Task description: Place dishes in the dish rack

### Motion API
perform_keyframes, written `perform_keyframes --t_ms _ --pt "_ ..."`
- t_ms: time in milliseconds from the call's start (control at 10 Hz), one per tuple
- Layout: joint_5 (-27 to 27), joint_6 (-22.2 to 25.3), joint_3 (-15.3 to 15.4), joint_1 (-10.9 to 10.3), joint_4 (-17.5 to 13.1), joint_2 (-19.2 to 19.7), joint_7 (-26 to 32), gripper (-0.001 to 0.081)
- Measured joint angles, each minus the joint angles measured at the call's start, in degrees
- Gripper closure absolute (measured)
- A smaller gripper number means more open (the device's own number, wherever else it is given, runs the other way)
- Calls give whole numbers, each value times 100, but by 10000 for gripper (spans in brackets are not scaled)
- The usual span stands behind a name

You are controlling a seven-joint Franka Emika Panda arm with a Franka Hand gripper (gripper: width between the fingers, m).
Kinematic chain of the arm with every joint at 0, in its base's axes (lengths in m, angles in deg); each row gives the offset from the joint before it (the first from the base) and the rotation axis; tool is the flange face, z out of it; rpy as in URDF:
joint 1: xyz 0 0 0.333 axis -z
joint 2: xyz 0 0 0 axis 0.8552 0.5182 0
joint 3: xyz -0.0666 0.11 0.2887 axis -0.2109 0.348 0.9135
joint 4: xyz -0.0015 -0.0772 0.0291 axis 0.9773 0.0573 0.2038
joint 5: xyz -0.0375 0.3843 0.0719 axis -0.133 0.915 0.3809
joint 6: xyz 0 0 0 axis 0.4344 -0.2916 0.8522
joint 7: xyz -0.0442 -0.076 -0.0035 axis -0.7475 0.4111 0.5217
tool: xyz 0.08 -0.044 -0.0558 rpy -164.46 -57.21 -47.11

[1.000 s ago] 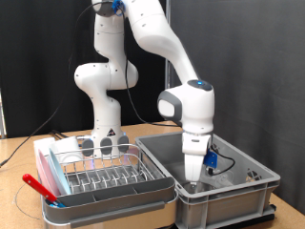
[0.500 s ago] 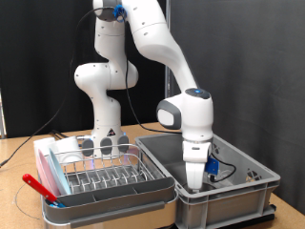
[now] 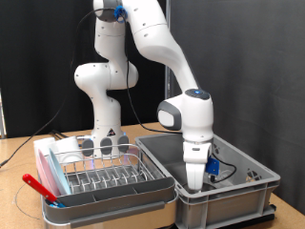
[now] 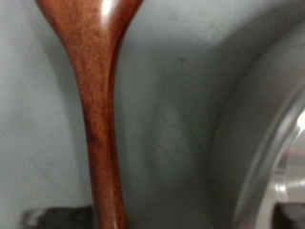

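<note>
My gripper (image 3: 193,181) is lowered into the large grey bin (image 3: 229,194), its fingertips dipping below the bin's near wall in the exterior view. Up close in the wrist view, a thin orange-brown stick (image 4: 100,114) with a widening end runs along the bin floor. Beside it curves the rim of the shiny steel bowl (image 4: 272,143). Two dark blurred fingertips (image 4: 52,218) show far apart at the picture's edge, with the stick between them and untouched. The dish rack (image 3: 100,174), silver wire in a grey tray, stands at the exterior view's left of the bin.
A red utensil (image 3: 40,184) lies at the rack's left end. A clear round piece (image 3: 21,202) rests on the wooden table beside it. The robot's base (image 3: 105,143) stands behind the rack. A blue item (image 3: 213,168) is fixed to my hand.
The arm dropped lower into the grey bin between one second and half a second ago. Since then it has stayed still.
</note>
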Motion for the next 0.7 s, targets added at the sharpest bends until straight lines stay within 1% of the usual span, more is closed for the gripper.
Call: perform_keyframes --t_ms 100,200,300,400,500,700 --pt "27 0 1 19 3 0 9 538" --pt "77 0 6 52 4 0 42 538" --pt "137 0 11 96 6 0 98 686" --pt "202 0 21 144 8 -2 161 686" --pt "328 0 54 215 11 -8 286 777" --pt "774 1 271 488 12 -56 728 777"
